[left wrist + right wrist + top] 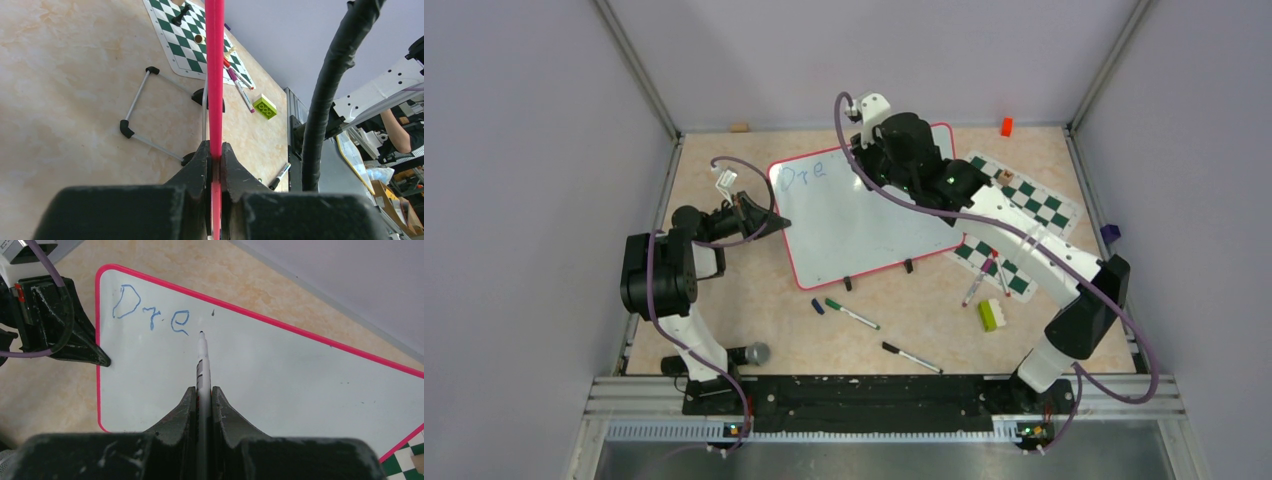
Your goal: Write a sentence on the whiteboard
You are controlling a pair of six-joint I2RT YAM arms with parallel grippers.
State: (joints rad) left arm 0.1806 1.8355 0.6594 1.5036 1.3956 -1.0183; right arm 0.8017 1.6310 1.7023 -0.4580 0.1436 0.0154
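Note:
The whiteboard (854, 220) with its red frame lies tilted mid-table; it also fills the right wrist view (280, 370). Blue lettering "Dre" (805, 175) stands at its top left, also seen in the right wrist view (150, 315). My right gripper (202, 390) is shut on a white marker (202, 360), whose tip rests just right of the "e". My left gripper (215, 150) is shut on the board's red left edge (215, 75); in the top view it (774, 222) sits at that edge.
A green-and-white chess mat (1019, 215) with pieces lies right of the board. Loose markers (852, 313) (911, 357) (977, 283), a green brick (991, 314), a blue cap (817, 307) and an orange block (1006, 126) lie around. The board's wire stand (145, 120) shows underneath.

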